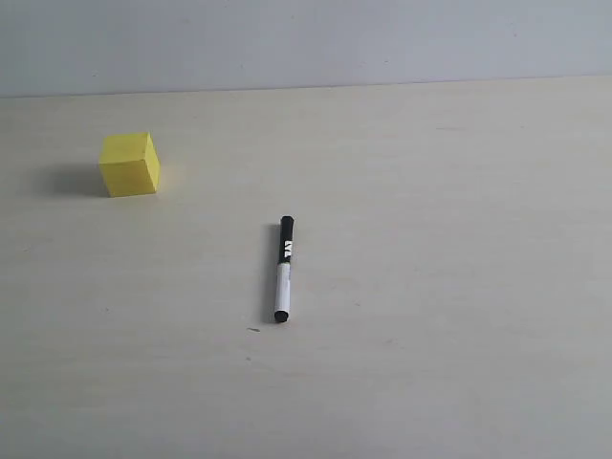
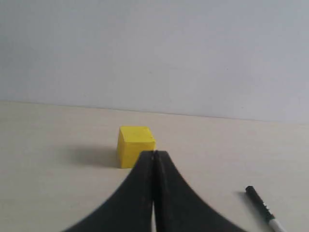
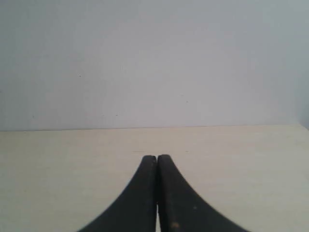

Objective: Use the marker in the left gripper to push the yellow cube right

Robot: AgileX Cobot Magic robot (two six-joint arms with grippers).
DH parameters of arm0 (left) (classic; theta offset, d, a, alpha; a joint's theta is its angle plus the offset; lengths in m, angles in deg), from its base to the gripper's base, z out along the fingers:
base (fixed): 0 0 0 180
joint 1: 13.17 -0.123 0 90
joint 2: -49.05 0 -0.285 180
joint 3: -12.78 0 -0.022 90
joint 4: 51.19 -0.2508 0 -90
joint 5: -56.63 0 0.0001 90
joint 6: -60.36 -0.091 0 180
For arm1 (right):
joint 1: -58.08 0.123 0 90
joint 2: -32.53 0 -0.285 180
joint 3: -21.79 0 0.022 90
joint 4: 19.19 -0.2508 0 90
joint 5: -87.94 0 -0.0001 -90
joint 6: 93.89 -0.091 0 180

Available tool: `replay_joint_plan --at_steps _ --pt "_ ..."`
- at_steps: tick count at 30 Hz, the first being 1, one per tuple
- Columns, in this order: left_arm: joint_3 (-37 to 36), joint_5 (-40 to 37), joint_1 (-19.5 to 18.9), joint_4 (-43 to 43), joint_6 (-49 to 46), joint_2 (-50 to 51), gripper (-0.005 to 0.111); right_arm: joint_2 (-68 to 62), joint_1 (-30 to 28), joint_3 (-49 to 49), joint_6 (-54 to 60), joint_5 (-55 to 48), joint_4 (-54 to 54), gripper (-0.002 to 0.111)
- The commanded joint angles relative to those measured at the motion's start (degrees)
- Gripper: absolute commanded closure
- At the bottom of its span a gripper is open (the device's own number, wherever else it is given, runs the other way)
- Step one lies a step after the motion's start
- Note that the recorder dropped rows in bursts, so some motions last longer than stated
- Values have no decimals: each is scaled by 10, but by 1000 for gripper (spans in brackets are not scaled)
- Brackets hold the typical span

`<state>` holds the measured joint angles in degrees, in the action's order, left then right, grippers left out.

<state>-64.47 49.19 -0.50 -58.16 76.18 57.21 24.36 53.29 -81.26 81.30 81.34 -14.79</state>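
The yellow cube rests on the pale table at the left of the exterior view. The marker lies flat near the middle of the table, black cap pointing away, white barrel nearer, held by nothing. No arm shows in the exterior view. In the left wrist view my left gripper is shut and empty, its tips in line with the yellow cube behind them, and the marker lies off to one side. My right gripper is shut and empty over bare table.
The pale wooden table runs back to a light grey wall. A small dark speck lies near the marker's white end.
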Motion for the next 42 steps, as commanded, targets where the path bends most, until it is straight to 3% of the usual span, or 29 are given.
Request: replay_joint_plan --at_steps 1,10,14,17,20,25,27,30,33,36,39,42 --pt "0 1 -1 -63 -89 -4 107 4 -3 3 0 3 1 108" --pt "0 12 -1 -88 -100 -4 107 4 -3 3 0 3 1 108" --pt "0 71 -1 20 74 -4 107 4 -3 3 0 3 1 108" --pt "0 124 -1 20 195 -4 107 4 -3 3 0 3 1 108" --pt "0 158 -1 20 223 -4 107 4 -3 3 0 3 1 108" --pt "0 333 0 -13 342 -4 107 4 -3 3 0 3 1 108" --pt "48 241 0 -31 361 13 107 4 -3 3 0 3 1 108" --pt "191 67 -1 -87 226 164 107 4 -3 3 0 3 1 108" --pt "305 -44 -1 -104 114 304 107 4 -3 3 0 3 1 108" --pt "511 -326 -1 -107 -70 484 107 4 -3 3 0 3 1 108" --pt "658 -625 -1 -167 -95 656 107 4 -3 3 0 3 1 108" --pt "682 -625 1 -85 -62 749 107 4 -3 3 0 3 1 108"
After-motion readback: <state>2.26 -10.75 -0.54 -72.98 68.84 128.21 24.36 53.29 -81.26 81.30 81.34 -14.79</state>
